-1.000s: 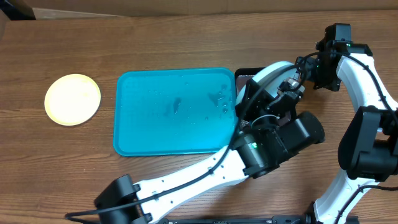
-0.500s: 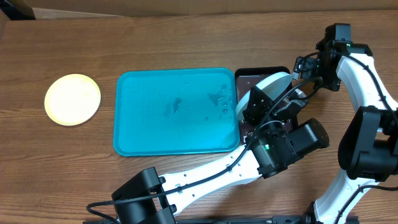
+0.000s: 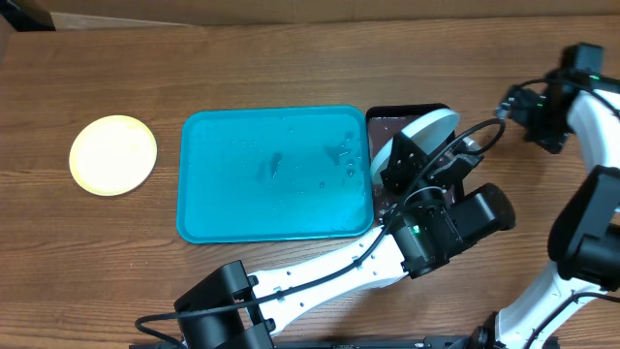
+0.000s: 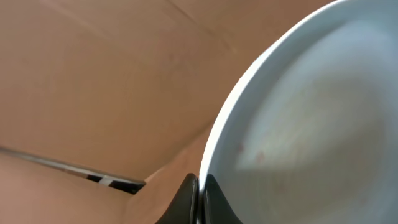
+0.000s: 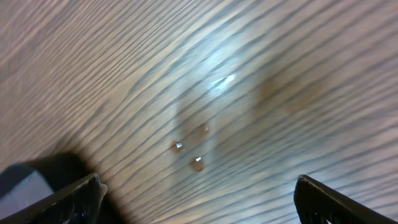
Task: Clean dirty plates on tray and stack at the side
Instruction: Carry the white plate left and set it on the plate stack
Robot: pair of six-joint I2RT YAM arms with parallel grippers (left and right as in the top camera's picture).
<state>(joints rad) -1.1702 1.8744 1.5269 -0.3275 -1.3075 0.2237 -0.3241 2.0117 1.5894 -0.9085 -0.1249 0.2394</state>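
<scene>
— Left arm (image 3: 329,267)?
— Reaches from bottom edge to centre right; left gripper (image 4: 200,186) pinched on the pale plate (image 4: 298,124) rim, plate tilted above the black tray (image 3: 383,122).
— Right gripper (image 5: 198,196)?
— Upper right, jaws wide over the table (image 3: 291,58). 1 yellow plate (image 3: 112,154) far left.

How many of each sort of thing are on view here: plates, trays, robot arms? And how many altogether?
Plates: 2, a pale yellow plate lying on the table and a white plate pinched in the left gripper.
Trays: 2, the turquoise tray and a black tray.
Robot arms: 2, the left arm and the right arm.
Total: 6.
</scene>
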